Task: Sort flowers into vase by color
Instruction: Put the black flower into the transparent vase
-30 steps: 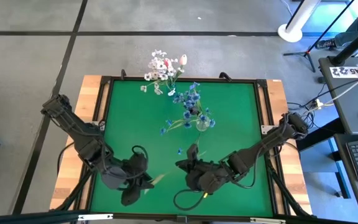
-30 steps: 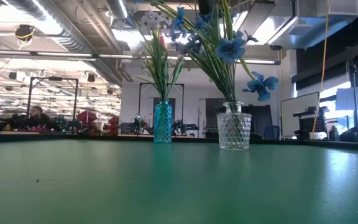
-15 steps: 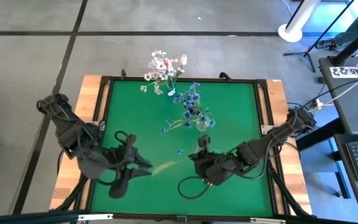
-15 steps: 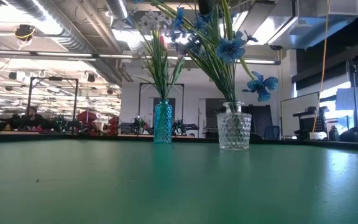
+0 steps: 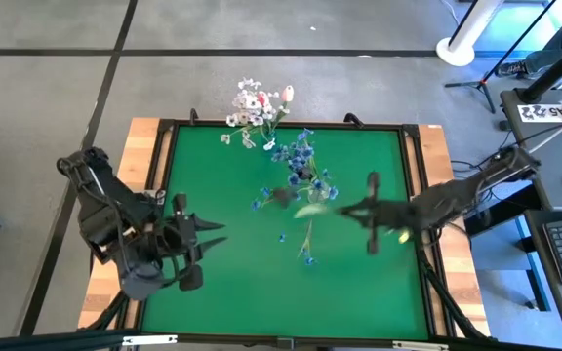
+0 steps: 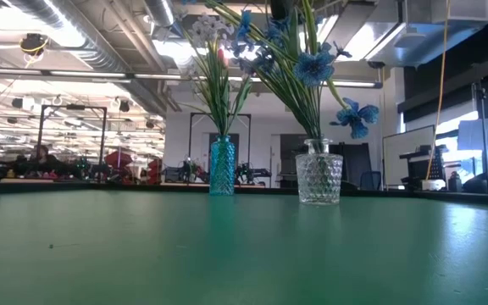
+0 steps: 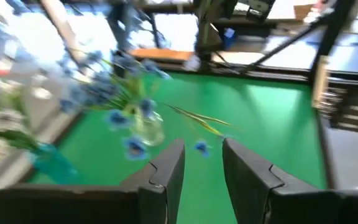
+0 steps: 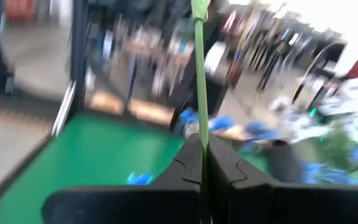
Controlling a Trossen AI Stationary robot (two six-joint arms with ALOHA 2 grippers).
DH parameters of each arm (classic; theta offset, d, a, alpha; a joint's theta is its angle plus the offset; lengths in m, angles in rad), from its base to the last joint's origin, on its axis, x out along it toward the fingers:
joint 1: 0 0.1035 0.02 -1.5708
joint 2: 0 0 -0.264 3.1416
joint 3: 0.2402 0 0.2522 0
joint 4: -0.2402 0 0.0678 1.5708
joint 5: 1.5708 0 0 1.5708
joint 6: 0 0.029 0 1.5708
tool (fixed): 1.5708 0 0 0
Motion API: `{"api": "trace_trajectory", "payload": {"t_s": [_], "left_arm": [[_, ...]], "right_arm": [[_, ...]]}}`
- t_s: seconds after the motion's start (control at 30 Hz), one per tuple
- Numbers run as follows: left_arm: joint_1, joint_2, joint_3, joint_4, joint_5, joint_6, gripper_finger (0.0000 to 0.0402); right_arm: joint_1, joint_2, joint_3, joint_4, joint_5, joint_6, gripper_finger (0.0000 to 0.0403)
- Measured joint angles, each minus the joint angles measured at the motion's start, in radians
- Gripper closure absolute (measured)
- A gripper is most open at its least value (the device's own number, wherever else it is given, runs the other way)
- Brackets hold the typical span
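My right gripper [image 5: 332,208] is shut on a thin green stem [image 8: 199,74] and hovers just near of the clear glass vase [image 5: 316,192], which holds blue flowers [image 5: 301,156]. Small blue blossoms [image 5: 306,256] by the clear vase trail toward the near edge. A teal vase [image 6: 222,165] at the far edge holds white and pink flowers [image 5: 257,105]. My left gripper [image 5: 208,242] is open above the table's left half, apart from everything. In the left wrist view it [image 7: 202,168] faces the clear vase [image 7: 146,127] and the held stem [image 7: 204,118]. My right gripper pinches the green stem [image 8: 200,134] between its two shut fingers [image 8: 222,165], coming level from the table's right side. The stem runs out past the fingertips. The spray is lifted clear of the table, its free end [image 5: 306,256] pointing left.
The table is a green mat [image 5: 222,175] inside a dark frame with wooden side rails [image 5: 142,166]. Both vases stand in the far middle; green mat shows bare along the near edge and on both sides of them. The room beyond holds desks and equipment.
The right arm has drawn back and swung its gripper from the near middle up and toward the far right, carrying the spray with it. The left gripper has risen and moved toward the table's far side.
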Motion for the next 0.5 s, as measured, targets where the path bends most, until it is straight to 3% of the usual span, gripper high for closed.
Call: {"api": "trace_trajectory", "payload": {"t_s": [0.1,0.3,0.4,0.5], "left_arm": [[-0.018,0.0,-0.042,-0.004,-0.083,-0.001,0.0297],[0.007,0.0,-0.213,0.024,-0.039,-0.077,0.0316],[0.039,0.0,-0.336,0.118,0.03,-0.089,0.0345],[0.084,0.001,-0.46,0.28,0.097,-0.054,0.0383]], "right_arm": [[-0.049,-0.176,-0.18,0.203,-0.02,-0.038,0.0402],[-0.216,-0.421,-0.499,0.537,-0.033,-0.069,0.0402],[-0.336,-0.465,-0.615,0.651,-0.113,-0.031,0.0402],[-0.478,-0.457,-0.698,0.72,-0.276,0.046,0.0402]]}}
